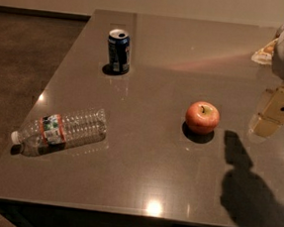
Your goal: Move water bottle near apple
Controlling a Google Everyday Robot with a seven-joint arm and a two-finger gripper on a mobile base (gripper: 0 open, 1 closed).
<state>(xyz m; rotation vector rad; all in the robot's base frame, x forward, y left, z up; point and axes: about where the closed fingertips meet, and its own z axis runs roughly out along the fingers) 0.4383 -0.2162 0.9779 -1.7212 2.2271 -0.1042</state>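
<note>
Hand (275, 111) hangs over the right edge of the table (140, 185), toward the far right corner. It's wide open. It isn't on the bottle.

Step in hand, as I read it: reach for the water bottle (61, 131). It lies on its side near the left edge, close to the front left corner, white cap pointing at that edge.

Plan:
- come down from above and grip across the ribbed body, at right angles to its length, just past the label
- it's round and probably light, so it may roll or squash. Close gently and don't nudge it first
- travel high over the apple (202, 117), which could roll if clipped

Relative to the hand, the bottle is well apart, across the whole table and nearer the front edge. The apple sits between them, closer to the hand. Blue can (118, 51) stands near the far left corner, off my path.
</note>
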